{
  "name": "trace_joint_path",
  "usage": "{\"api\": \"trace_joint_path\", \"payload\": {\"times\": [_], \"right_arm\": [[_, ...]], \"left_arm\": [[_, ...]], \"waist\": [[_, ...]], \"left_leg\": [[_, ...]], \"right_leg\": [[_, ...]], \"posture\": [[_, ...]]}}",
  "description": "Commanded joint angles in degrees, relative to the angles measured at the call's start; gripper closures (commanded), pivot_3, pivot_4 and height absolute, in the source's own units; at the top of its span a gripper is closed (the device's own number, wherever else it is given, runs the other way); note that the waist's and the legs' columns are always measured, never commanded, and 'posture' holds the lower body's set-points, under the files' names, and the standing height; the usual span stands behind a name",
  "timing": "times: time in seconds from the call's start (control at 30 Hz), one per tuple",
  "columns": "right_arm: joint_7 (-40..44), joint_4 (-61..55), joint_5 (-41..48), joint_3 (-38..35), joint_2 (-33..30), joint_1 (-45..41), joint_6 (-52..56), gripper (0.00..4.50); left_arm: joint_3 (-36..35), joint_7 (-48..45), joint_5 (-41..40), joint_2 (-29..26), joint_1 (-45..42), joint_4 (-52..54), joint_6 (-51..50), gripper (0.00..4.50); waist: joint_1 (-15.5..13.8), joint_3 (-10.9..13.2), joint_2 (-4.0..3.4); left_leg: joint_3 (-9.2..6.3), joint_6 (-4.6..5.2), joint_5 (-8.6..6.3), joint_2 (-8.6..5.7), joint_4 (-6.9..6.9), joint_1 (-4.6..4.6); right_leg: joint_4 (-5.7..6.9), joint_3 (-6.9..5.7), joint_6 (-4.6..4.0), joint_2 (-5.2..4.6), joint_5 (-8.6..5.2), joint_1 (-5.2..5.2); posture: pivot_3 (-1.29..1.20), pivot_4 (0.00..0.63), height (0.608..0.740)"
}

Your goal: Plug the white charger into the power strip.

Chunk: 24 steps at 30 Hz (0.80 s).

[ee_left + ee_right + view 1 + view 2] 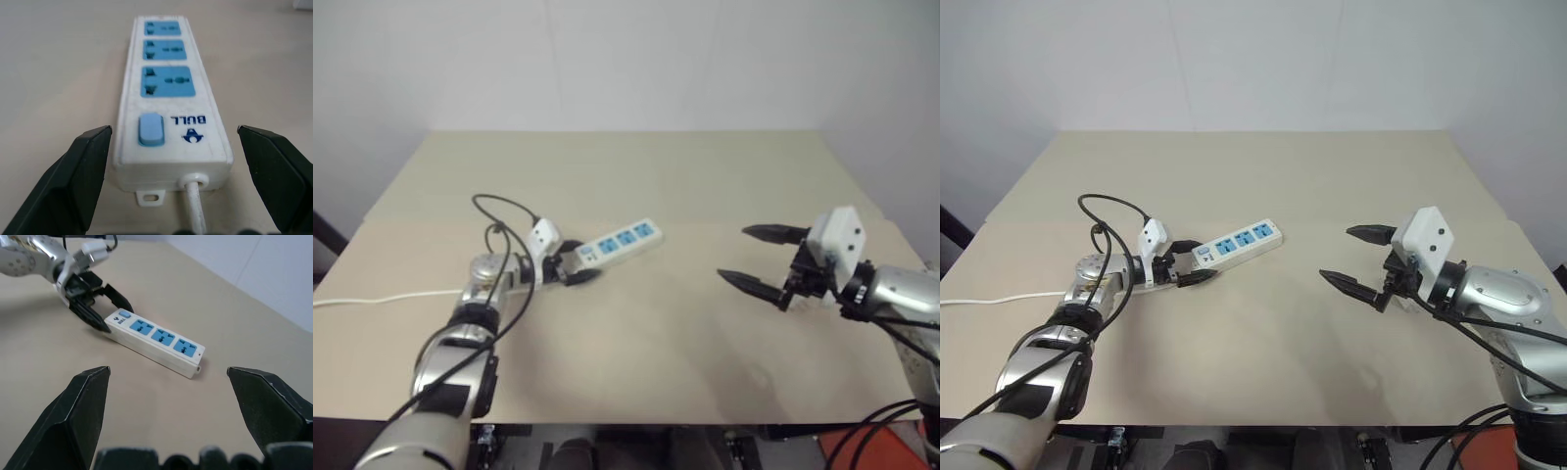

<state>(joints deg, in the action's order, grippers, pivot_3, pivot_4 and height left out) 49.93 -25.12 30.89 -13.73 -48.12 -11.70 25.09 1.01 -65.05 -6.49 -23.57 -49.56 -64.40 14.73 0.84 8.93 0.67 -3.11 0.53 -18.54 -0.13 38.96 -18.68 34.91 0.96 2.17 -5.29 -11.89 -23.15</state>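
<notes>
The left tool (1190,262), released, straddles the switch end of the power strip (1239,241). The right tool (1359,258) hangs released, well apart. The strip is probably light and slippery on the surface (1263,352); pinch its 2 long sides.

Left arm stretched forward, low; left gripper (1197,264) spread wide, pointing right. Right arm raised at right; right gripper (1356,257) spread wide, pointing left.

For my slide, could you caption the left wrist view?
Open left gripper straddling the switch end of the power strip.
</notes>
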Motion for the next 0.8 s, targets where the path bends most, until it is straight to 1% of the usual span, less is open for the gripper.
{"api": "trace_joint_path", "payload": {"times": [0.03, 0.23, 0.37, 0.57, 0.6, 0.63, 0.7, 0.8], "right_arm": [[-0.3, -3.0, 2.3, -3.4, -0.6, 0.5, 0.7, 0.00], [-0.9, -4.2, 3.0, -4.5, -0.9, 1.9, 1.4, 0.00], [-1.1, -4.8, 3.2, -5.0, -1.0, 2.4, 1.9, 0.00], [-0.6, -5.3, 3.7, -5.3, -1.5, 2.6, 2.7, 0.00], [-0.7, -5.4, 3.9, -5.4, -1.6, 2.5, 3.0, 0.00], [-0.8, -5.6, 4.2, -5.6, -1.6, 2.4, 3.3, 0.00], [-1.1, -6.0, 5.4, -6.0, -1.6, 1.8, 4.2, 0.00], [-1.7, -6.9, 7.3, -6.6, -1.9, 0.9, 5.4, 0.00]], "left_arm": [[-0.5, 1.2, 1.4, 0.3, -2.0, -1.9, 2.3, 0.02], [-1.7, 2.9, 1.6, 1.5, -2.3, -4.2, 3.0, 0.02], [-4.2, 3.8, 0.2, 3.0, -2.3, -4.5, 3.3, 0.02], [-5.8, 2.7, -0.2, 4.3, -2.2, -4.9, 2.4, 0.02], [-5.9, 2.6, -0.2, 4.5, -2.1, -5.1, 2.2, 0.42], [-5.8, 2.4, 0.0, 4.5, -2.1, -5.3, 2.0, 0.62], [-5.6, 2.6, 0.7, 4.7, -2.0, -5.7, 2.2, 1.20], [-5.4, 3.0, 1.2, 4.8, -1.9, -6.1, 2.4, 1.21]], "waist": [[0.0, 0.0, 0.00], [-0.1, 0.0, 0.01], [-0.2, 0.0, 0.01], [-0.1, 0.0, 0.01], [-0.1, 0.0, 0.01], [-0.1, 0.0, 0.01], [-0.2, 0.0, 0.01], [-0.2, 0.0, 0.01]], "left_leg": [[-0.01, 0.00, 0.00, 0.00, 0.00, 0.00], [-0.01, 0.00, 0.00, -0.01, 0.02, 0.01], [-0.03, -0.01, 0.00, -0.01, 0.03, 0.01], [-0.02, 0.00, 0.00, -0.01, 0.03, 0.01], [-0.02, 0.00, 0.00, -0.01, 0.03, 0.02], [-0.02, 0.00, 0.00, -0.01, 0.03, 0.02], [-0.02, 0.00, 0.00, -0.01, 0.03, 0.03], [-0.02, -0.01, 0.00, -0.01, 0.03, 0.03]], "right_leg": [[0.01, 0.00, 0.00, 0.00, 0.00, 0.01], [0.03, 0.00, 0.02, -0.01, 0.01, 0.02], [0.04, -0.01, 0.02, -0.01, 0.01, 0.02], [0.03, -0.01, 0.03, -0.01, 0.01, 0.02], [0.04, -0.01, 0.03, -0.01, 0.01, 0.03], [0.04, -0.01, 0.03, -0.01, 0.02, 0.03], [0.04, -0.01, 0.03, -0.01, 0.01, 0.04], [0.04, -0.01, 0.03, -0.01, 0.01, 0.05]], "posture": [[0.00, 0.150, 0.740], [0.00, 0.150, 0.740], [0.00, 0.150, 0.740], [0.00, 0.150, 0.740], [0.00, 0.150, 0.740], [0.00, 0.150, 0.740], [0.00, 0.150, 0.740], [0.00, 0.150, 0.740]]}}
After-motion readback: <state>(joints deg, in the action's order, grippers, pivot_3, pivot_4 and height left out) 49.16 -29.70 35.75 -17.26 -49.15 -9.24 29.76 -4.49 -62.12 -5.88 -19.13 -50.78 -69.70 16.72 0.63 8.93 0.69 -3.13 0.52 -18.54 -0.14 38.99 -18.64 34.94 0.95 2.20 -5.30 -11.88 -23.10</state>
